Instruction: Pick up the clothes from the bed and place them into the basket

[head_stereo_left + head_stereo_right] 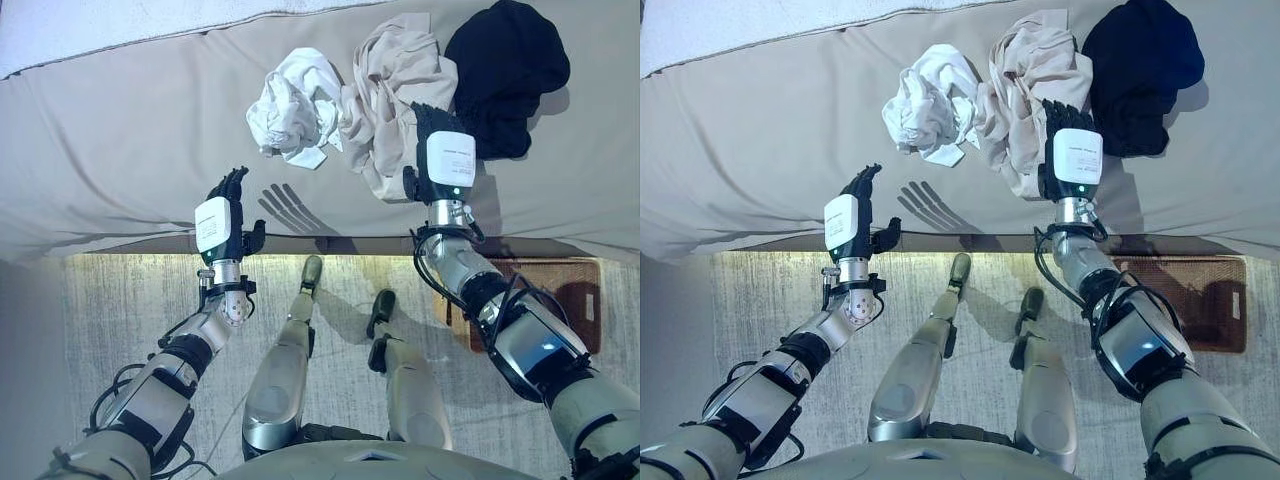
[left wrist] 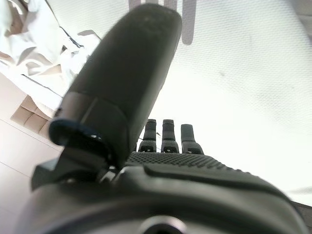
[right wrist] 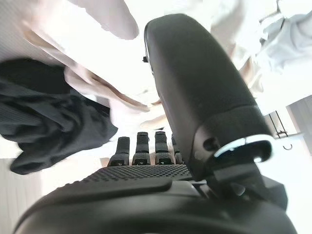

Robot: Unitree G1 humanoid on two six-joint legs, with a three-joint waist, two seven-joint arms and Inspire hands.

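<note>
Three crumpled clothes lie side by side on the bed (image 1: 120, 150): a white one (image 1: 295, 108), a beige one (image 1: 390, 80) and a black one (image 1: 505, 70). My right hand (image 1: 440, 150) is open, with its fingers straight over the near edge of the beige garment, between it and the black one. Its wrist view shows the straight fingers (image 3: 146, 146) with the beige cloth (image 3: 97, 29) and the black cloth (image 3: 48, 112) past them. My left hand (image 1: 222, 215) is open and empty above bare sheet near the bed's front edge, apart from the white garment.
A brown woven basket (image 1: 560, 300) stands on the pale rug (image 1: 120, 320) at the right, below the bed's front edge and beside my right arm. The bed's left half is bare sheet.
</note>
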